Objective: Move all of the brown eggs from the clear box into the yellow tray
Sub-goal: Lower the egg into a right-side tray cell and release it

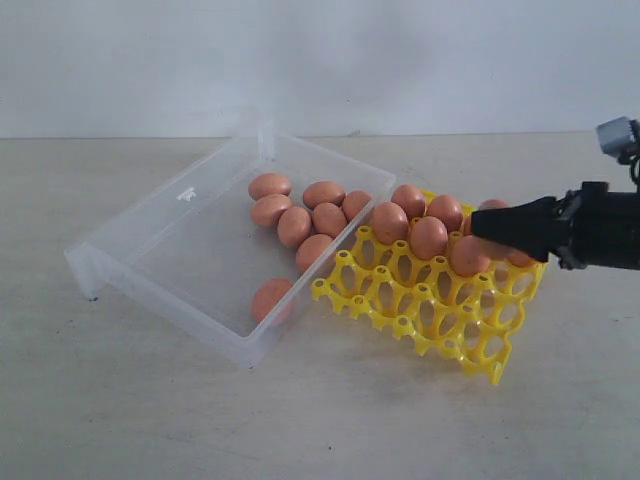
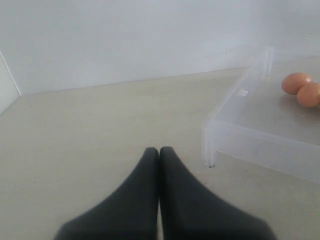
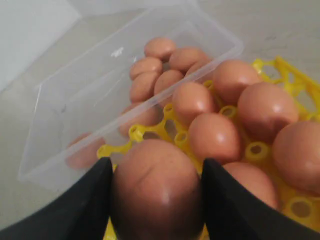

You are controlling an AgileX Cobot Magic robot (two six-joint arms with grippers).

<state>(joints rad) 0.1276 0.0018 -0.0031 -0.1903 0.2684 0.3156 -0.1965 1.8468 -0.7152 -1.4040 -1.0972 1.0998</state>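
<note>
— Holding what, nearest the right wrist camera?
— Clasping one brown egg (image 3: 157, 200) in the right gripper (image 3: 156, 167), jaws spread to its width, above the yellow tray (image 1: 404, 326); probably seeking a free cell.
— And just beyond?
— Several seated eggs (image 1: 428, 237), filling the tray's far rows and leaving the near cells bare; worth lowering there.
— Farther on?
— About eight loose eggs (image 1: 294, 226), lying in the clear box (image 1: 180, 240), set right beside the tray for short carries; roughly half done, at a guess.
— Left gripper (image 2: 159, 150)?
— Pressed shut on nothing, well above the table (image 2: 75, 130) near the box's outer corner, seemingly parked out of the way.
</note>
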